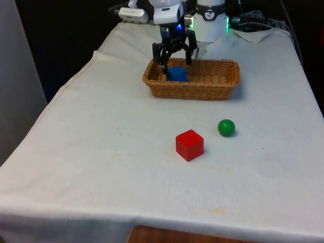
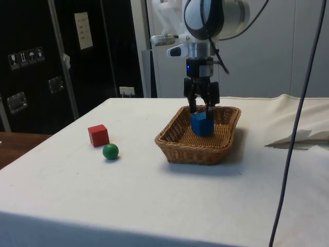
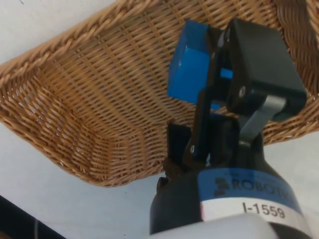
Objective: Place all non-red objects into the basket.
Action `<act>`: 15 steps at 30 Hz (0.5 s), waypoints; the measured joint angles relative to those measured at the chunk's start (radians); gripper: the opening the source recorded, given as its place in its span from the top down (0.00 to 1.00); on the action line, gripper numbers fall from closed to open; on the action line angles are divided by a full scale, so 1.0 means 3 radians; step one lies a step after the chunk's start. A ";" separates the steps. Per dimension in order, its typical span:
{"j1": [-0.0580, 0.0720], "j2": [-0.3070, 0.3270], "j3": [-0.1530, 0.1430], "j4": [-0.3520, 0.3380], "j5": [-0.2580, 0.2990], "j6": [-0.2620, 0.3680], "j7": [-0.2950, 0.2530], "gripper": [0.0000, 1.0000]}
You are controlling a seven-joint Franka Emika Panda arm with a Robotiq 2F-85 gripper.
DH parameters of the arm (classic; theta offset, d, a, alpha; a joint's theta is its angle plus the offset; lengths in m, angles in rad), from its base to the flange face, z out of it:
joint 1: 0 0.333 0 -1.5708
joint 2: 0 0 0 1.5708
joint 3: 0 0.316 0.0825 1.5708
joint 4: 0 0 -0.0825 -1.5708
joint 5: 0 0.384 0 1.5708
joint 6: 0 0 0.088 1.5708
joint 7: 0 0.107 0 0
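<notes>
Progress: partial. The blue block (image 1: 177, 74) is inside the basket (image 1: 223, 91), at the end toward the front view's left, low among the wicker walls. It rests on the basket floor.

End effector (image 2: 202, 110): positioned directly over the block, inside the basket's rim line. In the wrist view one finger lies against the block (image 3: 188, 67) face; the side view shows the fingers spread about as wide as the block. They have let go of it.

Outstanding: the green ball (image 1: 226, 127) sits on the tabletop (image 1: 101, 152), well apart from the basket and near the red cube (image 1: 189, 145), not touching it. The ball is non-red and has yet to go in. The red cube is correctly left out.

Assessment: one of two non-red items delivered; one remains.
</notes>
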 measured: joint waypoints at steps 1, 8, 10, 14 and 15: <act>0.0000 0.0000 0.0000 0.0000 0.0000 0.0000 0.0000 0.00; 0.0000 -0.0003 0.0000 0.0003 0.0000 0.0000 0.0000 0.00; 0.0000 -0.0037 -0.0003 0.0013 0.0000 -0.0020 0.0000 0.00; 0.0000 -0.0207 -0.0010 0.0020 -0.0010 -0.0177 0.0007 0.00; 0.0000 -0.0207 -0.0010 0.0020 -0.0010 -0.0177 0.0007 0.00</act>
